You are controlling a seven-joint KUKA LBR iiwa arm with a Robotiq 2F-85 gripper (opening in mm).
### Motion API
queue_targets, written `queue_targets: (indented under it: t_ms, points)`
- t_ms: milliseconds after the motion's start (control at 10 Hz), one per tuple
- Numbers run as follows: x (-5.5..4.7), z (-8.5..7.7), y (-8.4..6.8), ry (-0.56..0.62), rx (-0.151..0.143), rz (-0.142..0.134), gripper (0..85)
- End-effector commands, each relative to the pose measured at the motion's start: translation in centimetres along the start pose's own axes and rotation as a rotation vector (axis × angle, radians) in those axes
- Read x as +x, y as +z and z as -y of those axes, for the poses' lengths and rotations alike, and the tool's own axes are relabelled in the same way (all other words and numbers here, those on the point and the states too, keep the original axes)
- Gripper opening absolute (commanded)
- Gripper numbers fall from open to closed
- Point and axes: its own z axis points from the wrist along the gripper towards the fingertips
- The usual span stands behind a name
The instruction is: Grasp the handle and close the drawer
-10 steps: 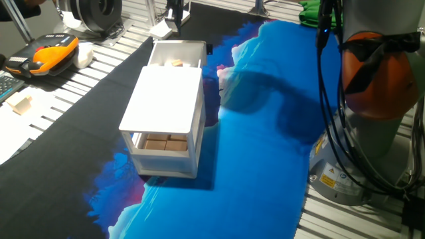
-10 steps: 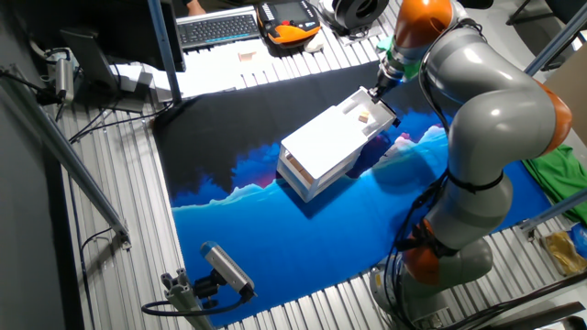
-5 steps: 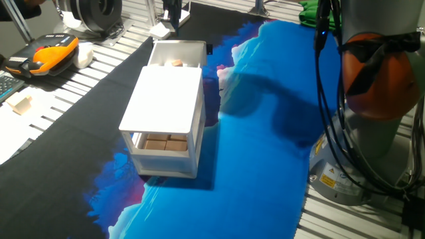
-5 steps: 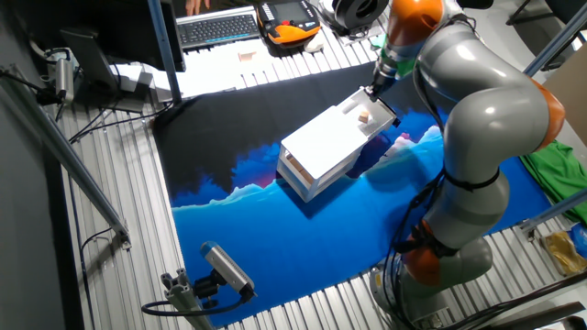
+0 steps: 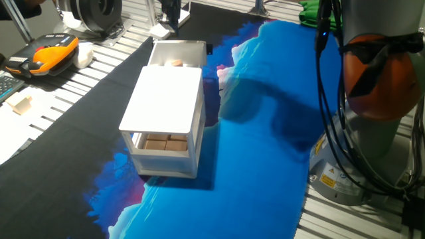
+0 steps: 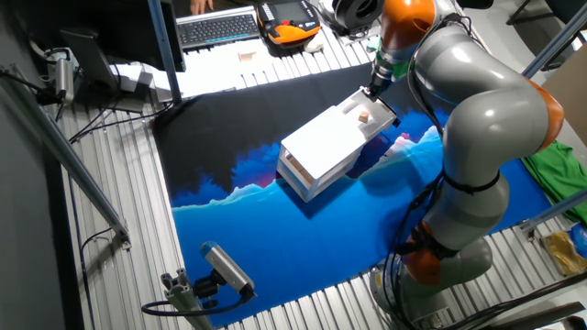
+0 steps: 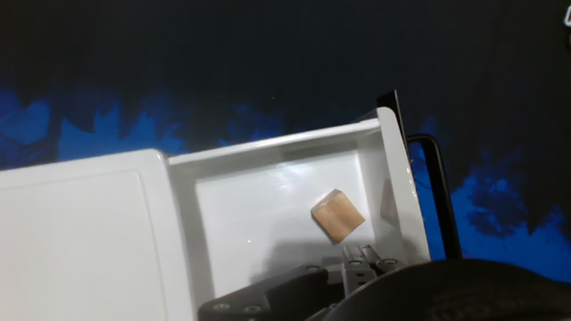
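The drawer [image 5: 176, 53] [image 6: 368, 108] [image 7: 294, 214] stands pulled out of the top tier of the white cabinet [image 5: 166, 116] [image 6: 326, 147], toward 12 o'clock in one fixed view, with a tan block [image 7: 336, 217] [image 5: 175, 64] on its white floor and its thin black handle [image 7: 443, 201] past the front wall at 3 o'clock in the hand view. The gripper [image 6: 374, 81] [image 5: 171, 14] hangs over the drawer's handle end, its fingers shut, and I cannot tell whether they touch anything. The cabinet sits on a black and blue mat [image 5: 265, 133], tan blocks [image 5: 163, 143] showing in its lower tier.
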Motion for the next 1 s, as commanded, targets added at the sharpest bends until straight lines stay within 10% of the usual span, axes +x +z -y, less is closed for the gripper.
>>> queue_targets:
  t_ms: [0, 900]
  points:
    - [-0.01, -0.04, 0.01, 0.003, 0.007, 0.001, 0.0]
    - [-0.01, -0.04, 0.01, 0.055, 0.012, 0.037, 0.0]
